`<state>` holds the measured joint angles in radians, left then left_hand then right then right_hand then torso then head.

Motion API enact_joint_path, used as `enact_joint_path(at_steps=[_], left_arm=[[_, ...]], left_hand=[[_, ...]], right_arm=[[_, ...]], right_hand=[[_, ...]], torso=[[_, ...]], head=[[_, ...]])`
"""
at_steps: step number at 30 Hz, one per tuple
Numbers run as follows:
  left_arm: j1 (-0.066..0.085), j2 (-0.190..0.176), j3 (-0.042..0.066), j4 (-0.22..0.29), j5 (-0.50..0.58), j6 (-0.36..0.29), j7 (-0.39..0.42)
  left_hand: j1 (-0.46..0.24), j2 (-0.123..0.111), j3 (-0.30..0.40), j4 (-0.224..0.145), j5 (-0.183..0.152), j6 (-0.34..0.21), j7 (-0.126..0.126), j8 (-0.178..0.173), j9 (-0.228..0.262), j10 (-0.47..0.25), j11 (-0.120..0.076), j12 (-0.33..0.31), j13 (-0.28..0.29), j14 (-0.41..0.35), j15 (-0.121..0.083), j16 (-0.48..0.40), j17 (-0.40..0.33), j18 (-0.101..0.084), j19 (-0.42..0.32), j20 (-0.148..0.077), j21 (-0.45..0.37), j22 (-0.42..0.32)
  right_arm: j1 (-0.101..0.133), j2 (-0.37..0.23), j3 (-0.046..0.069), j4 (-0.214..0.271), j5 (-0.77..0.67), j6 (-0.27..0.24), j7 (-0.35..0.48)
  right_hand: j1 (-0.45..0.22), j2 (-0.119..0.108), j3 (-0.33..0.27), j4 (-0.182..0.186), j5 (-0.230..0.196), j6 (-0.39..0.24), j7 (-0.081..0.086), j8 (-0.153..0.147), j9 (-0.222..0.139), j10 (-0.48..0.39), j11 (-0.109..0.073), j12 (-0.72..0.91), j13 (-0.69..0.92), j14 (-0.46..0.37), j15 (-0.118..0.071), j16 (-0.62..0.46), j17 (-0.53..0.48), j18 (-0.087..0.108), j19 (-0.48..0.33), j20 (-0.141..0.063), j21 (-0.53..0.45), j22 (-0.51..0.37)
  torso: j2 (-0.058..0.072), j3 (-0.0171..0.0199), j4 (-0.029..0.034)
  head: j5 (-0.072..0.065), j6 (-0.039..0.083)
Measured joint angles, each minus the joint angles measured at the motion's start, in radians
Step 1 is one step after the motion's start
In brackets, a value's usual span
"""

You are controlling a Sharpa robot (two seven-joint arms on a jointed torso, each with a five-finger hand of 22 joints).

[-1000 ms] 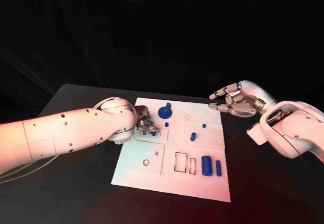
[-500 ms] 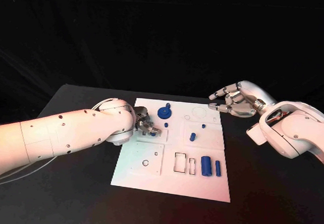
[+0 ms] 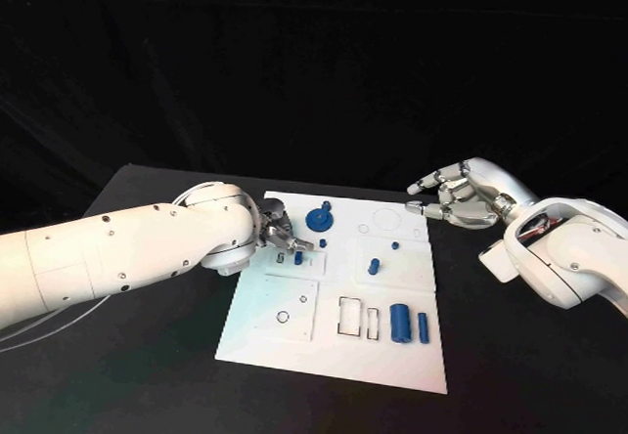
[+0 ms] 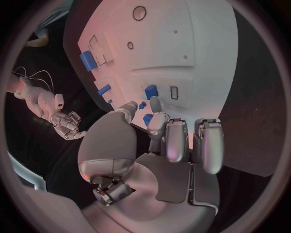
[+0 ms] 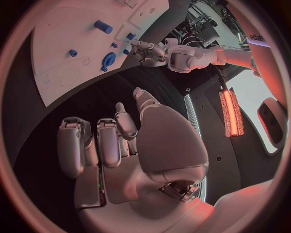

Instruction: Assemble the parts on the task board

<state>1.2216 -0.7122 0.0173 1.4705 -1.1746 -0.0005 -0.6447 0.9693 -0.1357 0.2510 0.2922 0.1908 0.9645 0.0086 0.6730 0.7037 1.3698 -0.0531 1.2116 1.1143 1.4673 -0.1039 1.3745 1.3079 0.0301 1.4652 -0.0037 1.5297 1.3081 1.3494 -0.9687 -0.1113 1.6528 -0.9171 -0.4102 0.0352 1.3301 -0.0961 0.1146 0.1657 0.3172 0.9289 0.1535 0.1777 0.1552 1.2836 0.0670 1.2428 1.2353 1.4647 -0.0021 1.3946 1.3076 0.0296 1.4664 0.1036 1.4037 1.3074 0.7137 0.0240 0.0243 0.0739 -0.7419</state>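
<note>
Blue part (image 3: 298, 258) under left hand (image 3: 278, 237)

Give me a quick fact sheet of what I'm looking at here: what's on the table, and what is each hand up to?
Table: black, with a white task board in the middle
Parts on the board: small blue pieces, among them a round blue disc near the far edge and two blue cylinders lying side by side nearer the robot
Left hand: low over the board's left side, fingers at a small blue peg; whether it grips the peg cannot be told
Right hand: raised off the board's far right corner, fingers curled, holding nothing
</note>
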Motion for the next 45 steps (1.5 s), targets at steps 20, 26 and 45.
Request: enact_joint_path(at_steps=[20, 26, 45], left_arm=[[0.114, 0.009, 0.02, -0.099, 0.048, 0.074, 0.001], [0.13, 0.066, 0.015, -0.237, 0.066, 0.1, 0.007], [0.121, 0.17, -0.015, -0.444, 0.075, 0.192, 0.016]], left_hand=[[0.138, 0.032, -0.097, -0.001, 0.0, -0.09, 0.061, -0.113, -0.069, -0.118, 0.043, -0.149, -0.178, -0.003, 0.025, -0.007, 0.0, 0.0, 0.0, 0.018, -0.048, 0.0], [0.133, 0.027, -0.143, 0.0, 0.0, -0.091, 0.062, -0.137, -0.103, -0.122, 0.046, -0.149, -0.183, 0.0, 0.029, -0.007, 0.0, 0.0, 0.0, 0.025, -0.048, 0.0], [0.129, 0.032, -0.164, -0.001, 0.0, -0.084, 0.062, -0.147, -0.122, -0.122, 0.046, -0.149, -0.182, 0.0, 0.029, -0.007, 0.0, 0.001, 0.0, 0.025, -0.043, 0.0]], right_arm=[[0.0, 0.002, 0.0, -0.005, 0.001, 0.0, 0.0], [-0.001, 0.004, 0.0, -0.005, 0.001, 0.0, 0.0], [-0.001, 0.005, 0.0, -0.003, 0.001, -0.001, 0.001]], right_hand=[[0.0, 0.0, -0.003, 0.003, 0.0, 0.0, 0.0, 0.0, 0.0, 0.0, 0.0, 0.0, 0.0, 0.0, 0.0, 0.0, 0.0, 0.0, 0.0, 0.0, 0.0, 0.001], [0.0, 0.0, -0.003, 0.003, 0.0, 0.0, 0.0, 0.0, -0.001, 0.0, 0.0, 0.0, 0.0, 0.0, 0.0, 0.0, 0.0, 0.0, 0.0, 0.0, 0.0, 0.001], [0.0, 0.0, -0.003, 0.003, 0.0, 0.0, 0.0, 0.0, -0.001, 0.0, 0.0, 0.0, 0.0, 0.0, 0.0, 0.0, 0.0, 0.0, 0.0, 0.0, 0.0, 0.0]], torso=[[0.001, -0.0003, 0.0009], [0.002, -0.0008, 0.0003], [0.014, -0.0054, -0.0005]], head=[[0.009, 0.019], [0.017, 0.029], [0.017, 0.034]])
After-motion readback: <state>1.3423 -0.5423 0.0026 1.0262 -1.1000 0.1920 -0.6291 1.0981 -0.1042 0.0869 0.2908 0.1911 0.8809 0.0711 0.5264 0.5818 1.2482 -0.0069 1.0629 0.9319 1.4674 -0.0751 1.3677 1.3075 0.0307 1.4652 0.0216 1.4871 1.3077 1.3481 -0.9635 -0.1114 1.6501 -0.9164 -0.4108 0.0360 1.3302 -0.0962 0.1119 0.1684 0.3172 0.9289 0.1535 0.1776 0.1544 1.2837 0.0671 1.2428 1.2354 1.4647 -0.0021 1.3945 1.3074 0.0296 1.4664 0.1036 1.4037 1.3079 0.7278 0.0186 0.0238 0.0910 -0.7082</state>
